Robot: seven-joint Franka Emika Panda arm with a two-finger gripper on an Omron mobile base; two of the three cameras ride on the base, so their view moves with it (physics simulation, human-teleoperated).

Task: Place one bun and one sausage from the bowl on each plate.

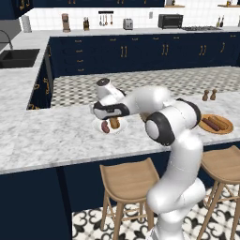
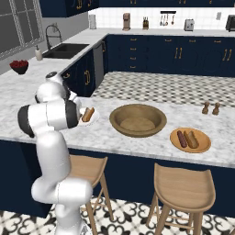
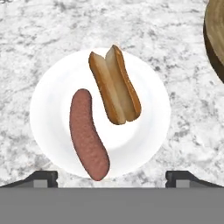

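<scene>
On the marble table (image 3: 183, 26), the hand view looks straight down on the white plate (image 3: 48, 87), which carries a sausage (image 3: 87, 135) and a split bun (image 3: 114, 85). Going left to right on that plate, the sausage lies toward 8 o'clock from the plate's middle, running from about 11 down to 5, and the bun lies just beside it toward 1 o'clock, close but apart. The pincer (image 3: 112, 177) stands released, its two dark tips wide apart at the bottom of the hand view, one at 7 o'clock and one at 5 o'clock of the plate, grasping nothing; the sausage's lower end sits between them, nearer the left tip. In the right base view the white plate (image 2: 94, 120) sits at 9 o'clock of the bowl (image 2: 137, 120), and the wooden plate (image 2: 204, 146) with its own sausage and bun lies at 4 o'clock of the bowl, near two small shakers (image 2: 210, 109) farther back.
</scene>
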